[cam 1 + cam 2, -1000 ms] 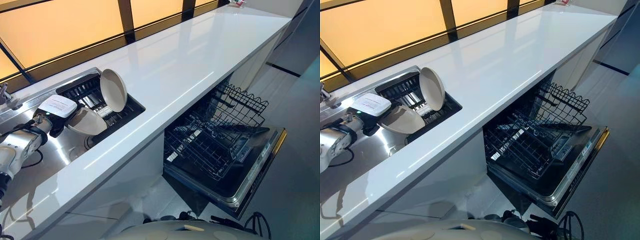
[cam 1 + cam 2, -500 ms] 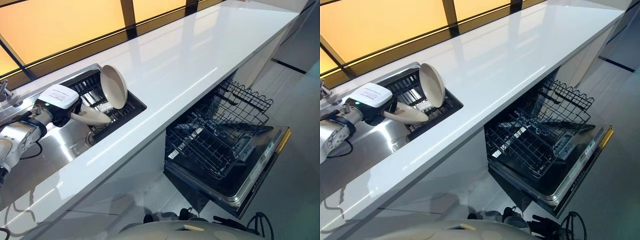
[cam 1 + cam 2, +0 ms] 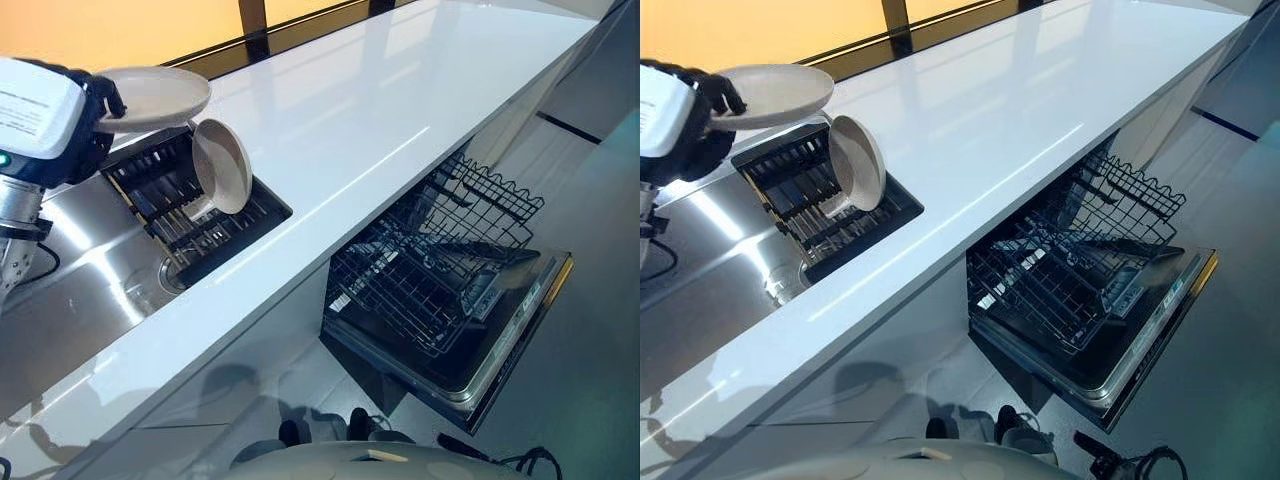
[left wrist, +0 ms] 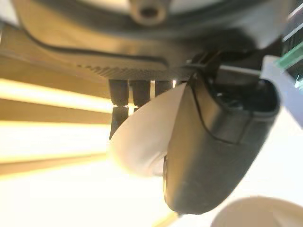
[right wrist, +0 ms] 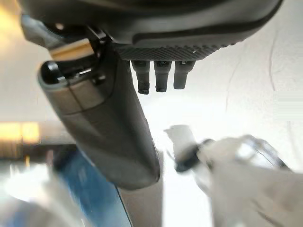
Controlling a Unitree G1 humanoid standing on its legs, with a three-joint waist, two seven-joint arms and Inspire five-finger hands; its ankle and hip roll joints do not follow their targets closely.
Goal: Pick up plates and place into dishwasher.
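Gripping a round, matte cream plate (image 3: pixel 155 95) by its rim, left hand (image 3: pixel 85 125) fingers (image 4: pixel 133 92) and thumb pinch it, held flat above the black ribbed sink rack (image 3: pixel 185 205). Second cream plate (image 3: pixel 222 166) leans on edge in that rack. Glossy white desk (image 3: pixel 400 110) lies bare rightward. Dishwasher wire rack (image 3: pixel 430 275) is pulled out over the open door below the desk edge. Right hand (image 5: pixel 118 123): straight fingers, holding nothing.

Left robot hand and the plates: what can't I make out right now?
- Left robot hand: cut off by the eye views' left edge; its fingers under the held plate are hidden.
- Second plate in the sink rack: its lower rim is hidden among the slats.
- Right robot hand: surroundings blurred in its wrist view.
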